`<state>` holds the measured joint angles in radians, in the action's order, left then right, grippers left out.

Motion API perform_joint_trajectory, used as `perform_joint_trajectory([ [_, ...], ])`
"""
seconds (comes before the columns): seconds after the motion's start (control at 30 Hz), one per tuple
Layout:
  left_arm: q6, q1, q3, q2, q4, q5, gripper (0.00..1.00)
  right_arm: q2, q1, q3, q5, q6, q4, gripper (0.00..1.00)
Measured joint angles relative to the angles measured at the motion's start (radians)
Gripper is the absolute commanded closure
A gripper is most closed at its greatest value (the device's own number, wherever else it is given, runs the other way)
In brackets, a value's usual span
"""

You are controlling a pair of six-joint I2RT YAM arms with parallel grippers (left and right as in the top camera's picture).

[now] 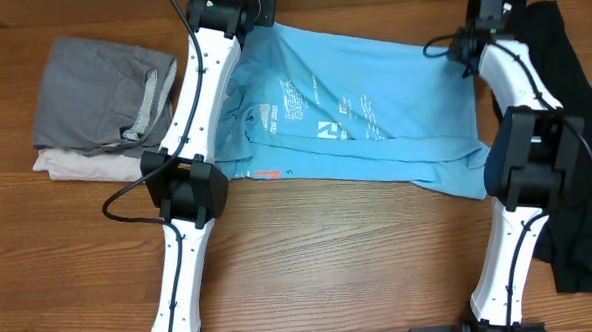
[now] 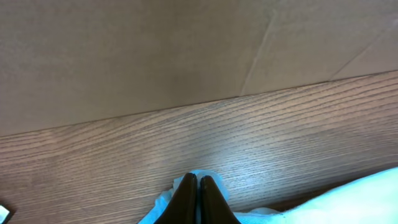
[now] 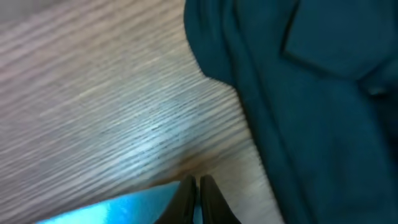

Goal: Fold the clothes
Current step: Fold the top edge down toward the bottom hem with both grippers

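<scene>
Over on the far left sits a folded grey garment (image 1: 98, 95), stacked on a beige garment (image 1: 71, 168) that pokes out beneath it, both on the wooden table (image 1: 330, 265). Just beside that pile the left arm reaches toward the far edge. Its wrist view shows the left gripper (image 2: 199, 184) with its two dark fingers pressed together, a small tuft of pale blue cloth pinched at the tips, so it is clamped on the far left corner of the T-shirt (image 1: 382, 82).

The shirt itself lies spread across the middle of the table between the two arms, sky blue and a bit rumpled. White lettering (image 1: 339, 119) shows on it, and a fold runs along the near edge.

At the far right corner of the shirt, the right gripper (image 3: 194, 185) also has its fingers closed tight together, with bright blue fabric running up to them from the left, gripped at its edge. Just beyond, on the far right, a long black garment (image 1: 584, 113) lies draped down the table, partly under the right arm
</scene>
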<state>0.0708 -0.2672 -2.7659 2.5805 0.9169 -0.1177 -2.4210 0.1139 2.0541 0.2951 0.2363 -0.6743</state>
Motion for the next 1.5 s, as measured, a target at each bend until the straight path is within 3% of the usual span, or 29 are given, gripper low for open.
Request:
perform_joint_trajectory([
  [0.33,0.000,0.047,0.010,-0.045,0.103,0.000,0.96,0.018,0.068,0.280,-0.095,0.014,-0.476,0.96],
  [0.83,0.029,0.045,0.009,-0.166,0.566,0.051,0.96,0.030,0.180,0.303,-0.340,0.048,-0.918,0.96],
  [1.13,0.088,0.045,0.010,-0.166,0.764,0.062,0.96,0.030,0.180,0.303,-0.347,0.048,-1.020,0.96],
  [1.3,0.088,0.042,0.055,-0.166,0.767,0.070,0.96,0.030,0.180,0.301,-0.346,0.048,-1.020,0.96],
  [1.5,0.087,0.018,0.236,-0.166,0.766,0.076,0.96,0.032,0.181,0.239,-0.319,0.048,-1.016,0.96],
])
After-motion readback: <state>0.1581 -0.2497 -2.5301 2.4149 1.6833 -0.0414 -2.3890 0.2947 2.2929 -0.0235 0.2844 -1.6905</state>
